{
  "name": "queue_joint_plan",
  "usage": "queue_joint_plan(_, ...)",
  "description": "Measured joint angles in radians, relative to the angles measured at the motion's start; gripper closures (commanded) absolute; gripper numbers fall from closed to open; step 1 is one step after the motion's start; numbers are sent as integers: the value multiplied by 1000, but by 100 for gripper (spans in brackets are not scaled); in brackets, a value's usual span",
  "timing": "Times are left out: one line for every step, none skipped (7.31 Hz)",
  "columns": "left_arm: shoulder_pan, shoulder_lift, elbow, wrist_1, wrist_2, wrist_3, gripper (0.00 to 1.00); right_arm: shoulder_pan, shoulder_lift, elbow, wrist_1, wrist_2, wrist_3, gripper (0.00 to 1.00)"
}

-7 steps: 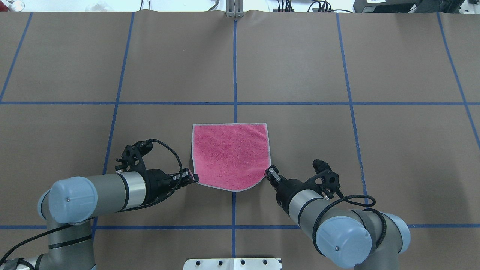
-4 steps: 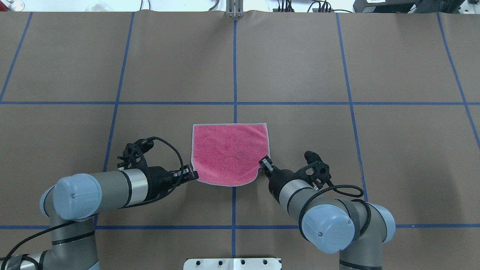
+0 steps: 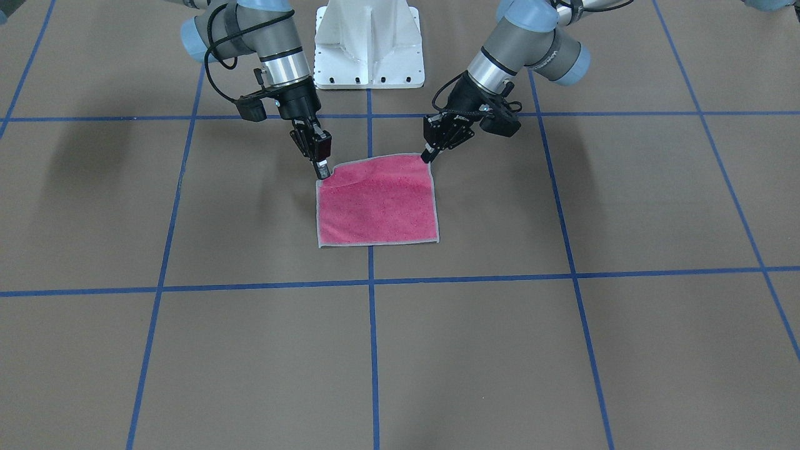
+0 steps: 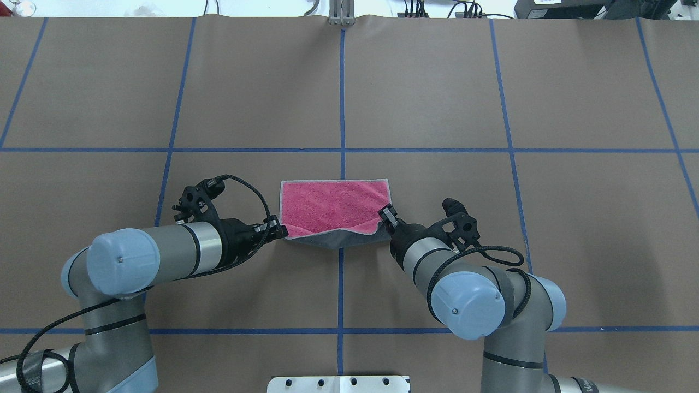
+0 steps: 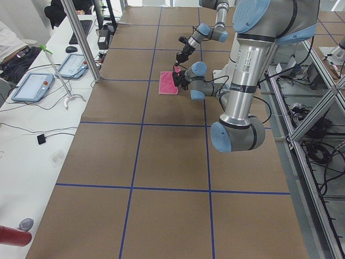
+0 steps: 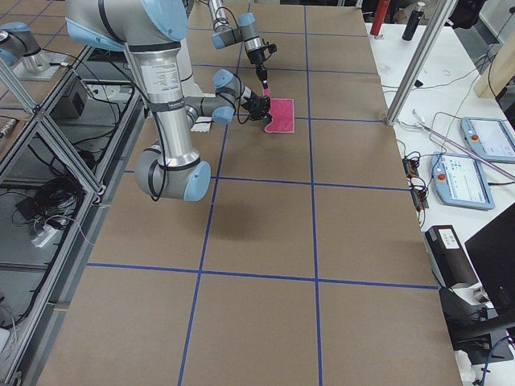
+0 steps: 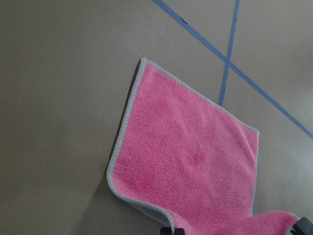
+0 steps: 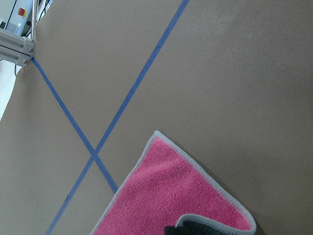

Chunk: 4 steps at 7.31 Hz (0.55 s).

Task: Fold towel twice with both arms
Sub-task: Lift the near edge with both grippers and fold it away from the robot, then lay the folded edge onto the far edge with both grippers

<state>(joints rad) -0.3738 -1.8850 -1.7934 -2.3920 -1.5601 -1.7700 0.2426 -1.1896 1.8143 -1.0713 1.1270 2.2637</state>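
The towel (image 4: pixel 333 201) lies pink face up at the table's middle, with its far edge flat on the brown paper. Its near edge is lifted, so the dark grey underside (image 4: pixel 334 239) shows as a sagging strip. My left gripper (image 4: pixel 282 231) is shut on the near-left corner, and my right gripper (image 4: pixel 385 213) is shut on the near-right corner. In the front-facing view the towel (image 3: pixel 375 203) hangs from the left gripper (image 3: pixel 428 155) and the right gripper (image 3: pixel 322 170). Both wrist views show the towel (image 7: pixel 190 156) (image 8: pixel 171 196) spread out below.
The white pedestal base (image 4: pixel 338 383) sits at the near edge between the arms. Blue tape lines (image 4: pixel 342 109) grid the brown table cover. A metal bracket (image 4: pixel 341 13) stands at the far edge. A side bench with tablets (image 5: pixel 32 86) runs beyond the table.
Both grippers have moved away from the base toward the towel's far edge, carrying the near corners along level. The visible pink area has shrunk and the grey underside has come into view.
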Motion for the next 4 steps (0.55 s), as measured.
queue_joint_plan(-10,-21,15,25,0,-1,100,9,10,-12,1,0,-3,100)
queue_joint_plan(-21,-39,37,35,0,-2,100,17,14,-18,2,1,-5,100)
queue_joint_plan(-33,-58,64,39,0,-2,100,25,16,-24,2,2,-7,100)
queue_joint_plan(-46,-74,90,40,0,-1,100,33,17,-32,3,2,-10,100)
